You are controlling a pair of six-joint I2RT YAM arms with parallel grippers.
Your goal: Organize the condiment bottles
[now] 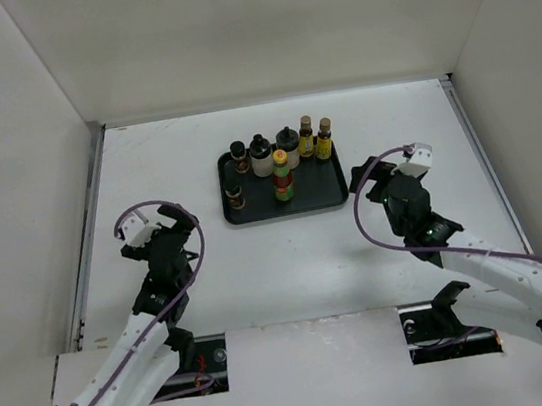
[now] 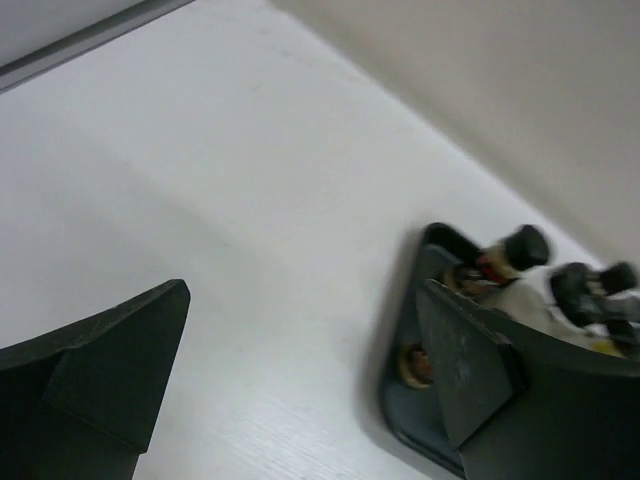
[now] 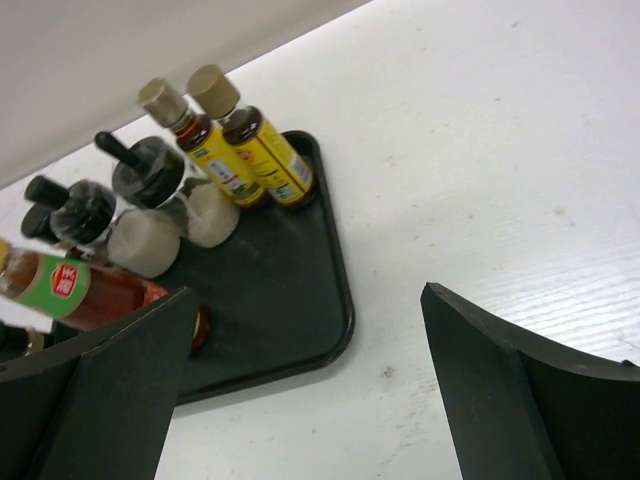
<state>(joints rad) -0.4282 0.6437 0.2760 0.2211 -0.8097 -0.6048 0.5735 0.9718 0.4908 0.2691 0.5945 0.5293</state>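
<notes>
All seven condiment bottles stand on the flat black tray (image 1: 328,191). The back row holds a short dark jar (image 1: 239,155), two white black-capped bottles (image 1: 260,155) (image 1: 288,146) and two slim amber bottles (image 1: 306,137) (image 1: 324,141). The red bottle (image 1: 282,177) and another short dark jar (image 1: 235,199) stand in front. My left gripper (image 1: 176,215) is open and empty, left of the tray. My right gripper (image 1: 373,171) is open and empty, just off the tray's right front corner. The right wrist view shows the amber pair (image 3: 255,143), a white bottle (image 3: 150,225) and the red bottle (image 3: 85,292).
White walls enclose the table on the left, back and right. In the left wrist view the tray's corner (image 2: 398,405) with the front dark jar (image 2: 413,366) sits beside my right finger (image 2: 470,370). The tray's near right corner (image 3: 338,330) appears between my right gripper's fingers only in the wrist view.
</notes>
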